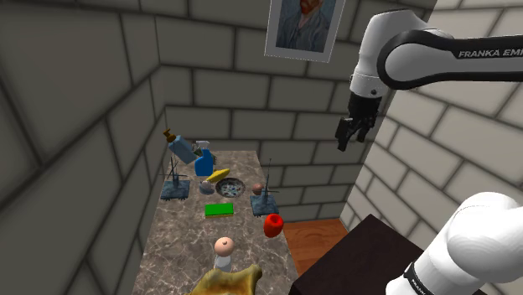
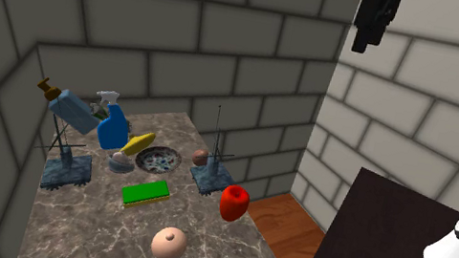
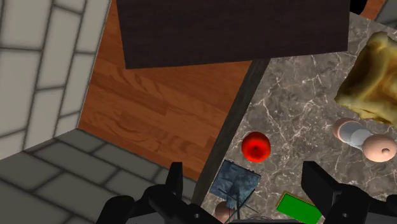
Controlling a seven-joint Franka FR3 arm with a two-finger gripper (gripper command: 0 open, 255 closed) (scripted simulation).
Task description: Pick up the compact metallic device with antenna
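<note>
The device with antenna (image 1: 262, 204) is a small grey-blue flat box with a thin upright rod, near the marble table's (image 1: 180, 247) edge on the shoulder view's right. It also shows in the second exterior view (image 2: 211, 179) and below the hand in the wrist view (image 3: 235, 182). My black gripper (image 1: 350, 137) hangs high above it, out past the table edge, near the brick wall (image 2: 372, 27). In the wrist view the gripper (image 3: 247, 183) is open, its fingers wide apart with nothing between them.
A red round object (image 1: 273, 225), a green block (image 1: 219, 209) and a small brown ball (image 1: 257, 188) lie close to the device. Farther back stand a blue spray bottle (image 1: 203, 159), a yellow object (image 1: 218, 175) and a second stand-like device (image 1: 174, 189). The dark stand (image 1: 369, 251) sits beside the table over wood floor.
</note>
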